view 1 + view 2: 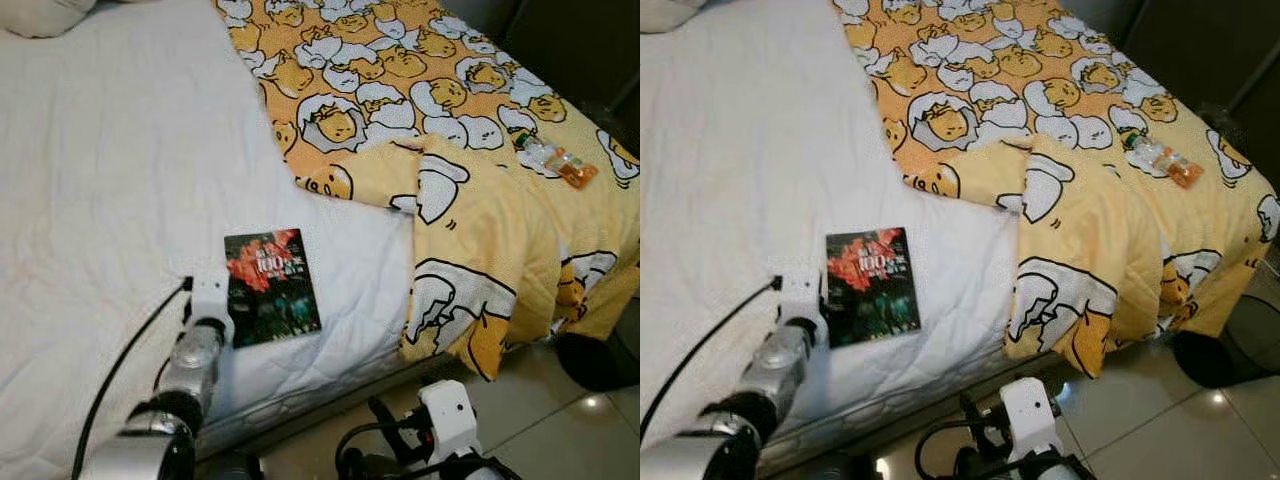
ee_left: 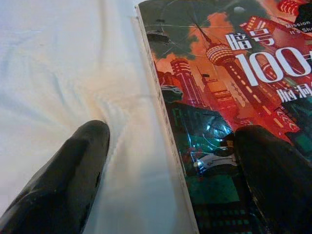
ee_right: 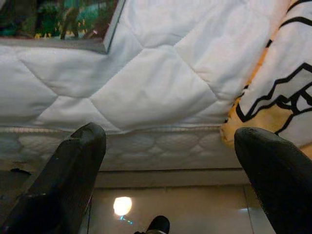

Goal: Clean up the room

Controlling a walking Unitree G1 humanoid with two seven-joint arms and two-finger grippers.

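Note:
A dark book (image 1: pixel 271 285) with a red city cover and "100" on it lies flat on the white mattress (image 1: pixel 110 190) near its front edge. My left gripper (image 2: pixel 170 165) is open over the book's left edge, one finger (image 2: pixel 68 180) pressing the sheet and the other (image 2: pixel 273 170) on the cover. My left arm (image 1: pixel 190 370) reaches up from the lower left. My right gripper (image 3: pixel 170 170) is open, low beside the bed's front edge above the floor. A clear plastic bottle (image 1: pixel 556 160) with an orange label lies on the yellow blanket (image 1: pixel 400 90).
The yellow egg-print blanket covers the bed's right half and hangs over the front edge (image 1: pixel 480 320). A pillow (image 1: pixel 40 15) sits at the far left corner. A dark round object (image 1: pixel 595 360) stands on the glossy tiled floor (image 1: pixel 540 410) at the right.

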